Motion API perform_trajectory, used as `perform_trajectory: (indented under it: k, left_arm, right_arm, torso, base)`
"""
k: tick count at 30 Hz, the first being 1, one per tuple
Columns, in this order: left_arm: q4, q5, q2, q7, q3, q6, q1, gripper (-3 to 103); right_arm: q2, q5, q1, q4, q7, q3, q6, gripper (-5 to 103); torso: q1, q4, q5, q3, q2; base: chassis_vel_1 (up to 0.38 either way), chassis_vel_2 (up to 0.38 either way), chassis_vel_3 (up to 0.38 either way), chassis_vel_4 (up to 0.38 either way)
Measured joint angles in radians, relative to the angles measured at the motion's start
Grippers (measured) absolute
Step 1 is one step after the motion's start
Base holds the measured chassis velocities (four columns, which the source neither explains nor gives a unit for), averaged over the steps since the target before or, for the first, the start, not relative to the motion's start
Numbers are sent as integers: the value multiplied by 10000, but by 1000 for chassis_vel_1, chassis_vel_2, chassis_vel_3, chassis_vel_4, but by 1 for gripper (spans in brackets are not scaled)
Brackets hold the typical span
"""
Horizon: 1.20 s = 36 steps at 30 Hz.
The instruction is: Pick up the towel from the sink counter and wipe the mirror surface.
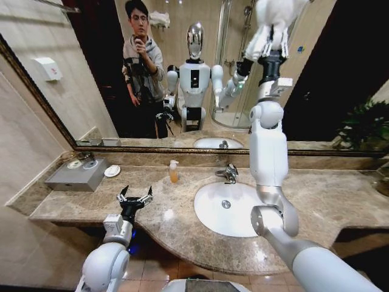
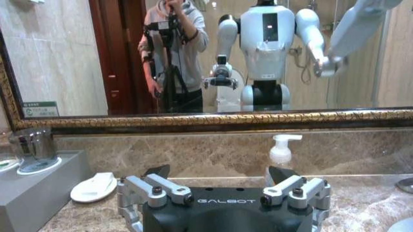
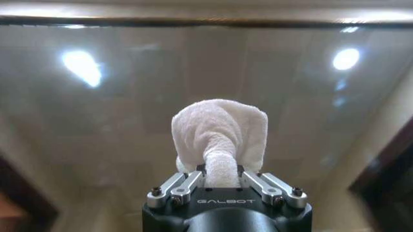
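The white terry towel (image 1: pixel 276 15) is bunched up in my right gripper (image 1: pixel 271 45), which is shut on it with the arm stretched high. In the right wrist view the towel (image 3: pixel 219 130) bulges out of the gripper (image 3: pixel 221 171) against the mirror (image 3: pixel 116 106), just below its top frame; I cannot tell whether it touches the glass. The wide mirror (image 1: pixel 182 67) hangs over the brown marble sink counter (image 1: pixel 340 194). My left gripper (image 1: pixel 135 198) hovers open and holding nothing over the counter's left part, and appears open in its own wrist view (image 2: pixel 219 173).
An oval white basin (image 1: pixel 213 213) with a chrome faucet (image 1: pixel 228 173) lies below my right arm. An amber pump bottle (image 1: pixel 174 171), a round white soap dish (image 1: pixel 112 171) and a grey tray box (image 1: pixel 79 175) stand along the back left.
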Motion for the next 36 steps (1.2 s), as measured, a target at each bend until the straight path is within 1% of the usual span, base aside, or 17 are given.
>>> perform_trajectory:
  k: [2,4,5,6,9,13,17,18,22,24,25,28,32,33,34,35,36]
  left_arm:
    - [0,0,0,0,0,0,0,100]
    - [0,0,-1,0,0,0,1,100]
    - [0,0,0,0,0,0,0,100]
    - [0,0,0,0,0,0,0,100]
    - [0,0,0,-1,-1,0,0,100]
    - [0,0,0,-1,0,0,0,100]
    - [0,0,0,-1,0,0,0,100]
    - [0,0,0,0,0,0,-1,100]
    - [0,0,0,-1,-1,0,0,100]
    - [0,0,0,0,-1,0,0,100]
    - [0,0,0,0,-1,0,0,100]
    - [0,0,0,-1,-1,0,0,100]
    - [0,0,0,-1,-1,0,0,100]
    - [0,1,0,0,0,0,0,100]
    - [0,0,0,-1,-1,0,-2,100]
    - [0,0,-1,0,0,0,-1,100]
    - [0,0,-1,0,0,0,-1,100]
  right_arm:
    - [316,-83,-717,219,-457,-596,385,17]
    - [413,-166,-928,248,-614,-808,535,17]
    - [539,-297,-1276,278,-994,-1202,818,17]
    - [539,-297,-1276,278,-994,-1202,818,17]
    - [595,-506,-1922,186,-1806,-2065,1562,17]
    - [596,-628,-2370,-76,-2105,-2319,1927,17]
    - [596,-468,-2429,-153,-2094,-1993,1998,17]
    - [501,-325,-2429,-163,-1999,-1774,1998,17]
    - [-76,22,-2384,-156,-1593,-1190,1883,17]
    - [-738,362,-2380,96,-1176,-471,1708,17]
    - [-738,362,-2380,96,-1176,-471,1708,17]
    - [-1362,613,-2636,452,-850,316,1703,17]
    - [-1753,1032,-3188,918,-605,705,1650,17]
    - [-1803,1134,-3317,1041,-588,744,1585,17]
    - [-2067,1830,-4153,2062,-538,792,883,17]
    - [-2185,2187,-4584,2591,-528,744,498,17]
    - [-2185,2187,-4584,2591,-528,744,498,17]
  torso:
    - [0,7,-2,0,0]
    - [0,9,-2,1,0]
    - [1,10,-3,1,-1]
    - [1,10,-3,1,-1]
    - [0,10,-5,0,0]
    - [0,4,-1,1,-1]
    - [0,3,-2,0,-1]
    - [0,8,1,0,0]
    - [0,2,1,1,-1]
    - [0,-4,2,0,0]
    - [0,-4,2,0,0]
    - [0,1,3,0,0]
    - [0,3,3,0,-1]
    - [0,4,4,1,-1]
    - [2,5,4,1,-1]
    - [1,4,1,0,-1]
    - [1,4,1,0,-1]
  base:
    - [0,0,0,0]
    - [0,0,0,0]
    - [0,0,0,0]
    - [0,0,0,0]
    - [0,0,0,0]
    - [0,0,0,0]
    - [0,0,0,0]
    - [0,0,0,0]
    - [0,0,0,0]
    - [0,0,0,0]
    - [0,0,0,0]
    - [0,0,0,0]
    - [0,0,0,0]
    - [0,0,0,0]
    - [0,0,0,0]
    - [0,0,0,0]
    - [0,0,0,0]
